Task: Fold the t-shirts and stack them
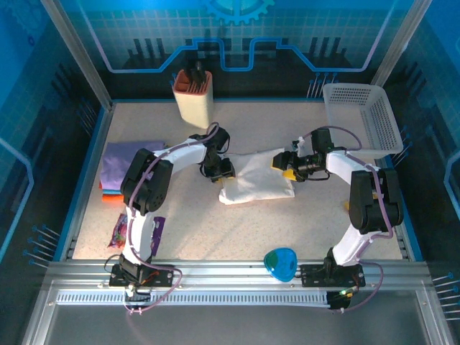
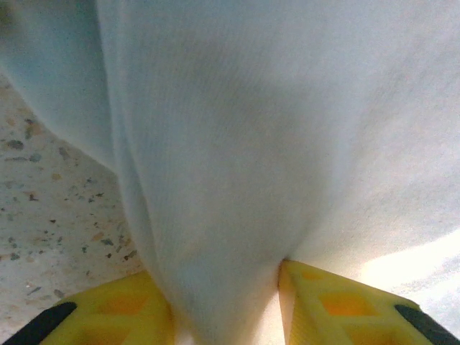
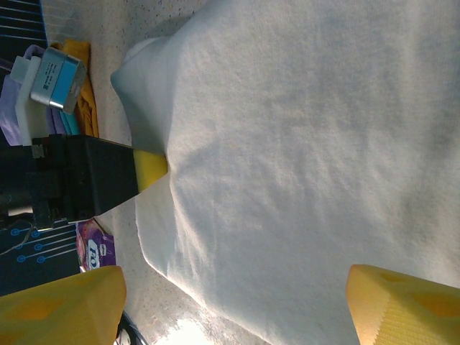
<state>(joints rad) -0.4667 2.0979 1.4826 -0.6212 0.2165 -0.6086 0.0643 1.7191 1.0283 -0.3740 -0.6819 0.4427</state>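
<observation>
A white t-shirt [image 2: 251, 144] pinched between yellow fingers [image 2: 338, 309]; speckled table [image 2: 43, 215] left.

Top view: bright, even overhead light, sharp focus, blue tint around the edges, faint soft shadows on the table [image 1: 215, 230]. Left wrist view: white t-shirt [image 2: 251, 144] too close, soft and blurry, blown-out glare lower right. Right wrist view: sharper, weave visible, soft shadow across the cloth, glare at bottom edge.
</observation>
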